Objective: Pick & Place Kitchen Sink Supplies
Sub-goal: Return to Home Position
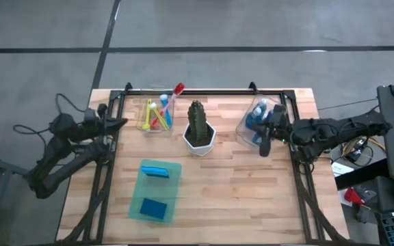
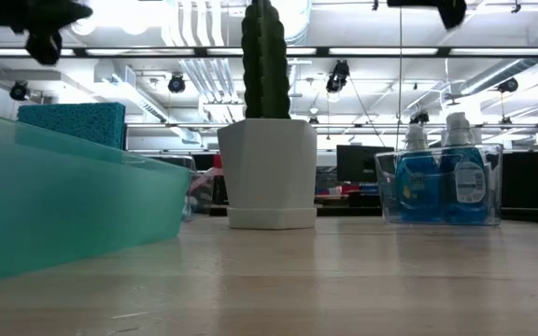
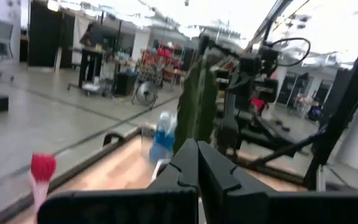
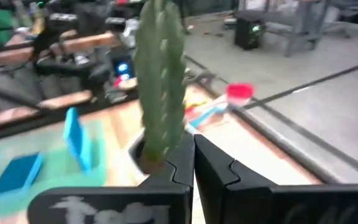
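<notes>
Surface: pale wood-plank table (image 1: 252,198), grey floor around it, open workshop beyond.
Left gripper (image 3: 197,149): fingers pressed together, nothing held; at the table's left edge, near the left bin (image 1: 154,117).
Right gripper (image 4: 193,146): closed on nothing; just beside the right bin (image 1: 255,123).
Arm pose: both raised at their own sides, wrists aimed inward at the cactus (image 1: 197,121).
Supplies: brushes (image 1: 157,113) aslant in the left bin; bottles (image 2: 442,182) in the right bin; light sponge (image 1: 156,170) on edge and dark sponge (image 1: 154,208) flat in the green tray (image 1: 173,188).
Handling (judged): sponges light and squashy, pinch across the short sides; brushes thin and stiff, take mid-handle; bottles heavier and slick, grip the body below the cap.
Progress: everything looks sorted; likely only parking left.
</notes>
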`<action>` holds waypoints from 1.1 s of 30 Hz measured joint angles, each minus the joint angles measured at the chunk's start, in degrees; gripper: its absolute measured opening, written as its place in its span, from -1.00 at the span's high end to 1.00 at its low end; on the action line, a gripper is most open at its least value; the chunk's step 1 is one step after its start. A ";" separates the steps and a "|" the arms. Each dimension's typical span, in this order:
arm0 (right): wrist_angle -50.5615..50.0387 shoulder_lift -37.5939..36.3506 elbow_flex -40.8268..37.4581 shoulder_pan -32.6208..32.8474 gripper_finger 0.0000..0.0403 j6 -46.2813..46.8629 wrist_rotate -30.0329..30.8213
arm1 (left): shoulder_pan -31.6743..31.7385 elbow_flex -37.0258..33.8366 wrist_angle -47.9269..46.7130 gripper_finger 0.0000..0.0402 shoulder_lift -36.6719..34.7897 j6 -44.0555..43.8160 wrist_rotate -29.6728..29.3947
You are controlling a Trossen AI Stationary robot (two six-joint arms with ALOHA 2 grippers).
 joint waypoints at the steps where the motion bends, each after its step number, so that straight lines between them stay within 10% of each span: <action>1: 1.17 -1.04 -2.46 0.00 0.96 0.42 -1.19 | 0.00 -1.06 -0.06 1.00 -0.42 0.37 0.00; 16: 23.78 -18.65 -29.49 -0.19 0.96 -3.26 -11.58 | -0.07 -11.29 3.21 1.00 -0.49 2.25 1.42; 33: 26.99 -31.06 -41.47 -0.25 0.96 -3.47 -12.44 | -9.10 -22.23 14.22 1.00 -0.55 -4.40 1.92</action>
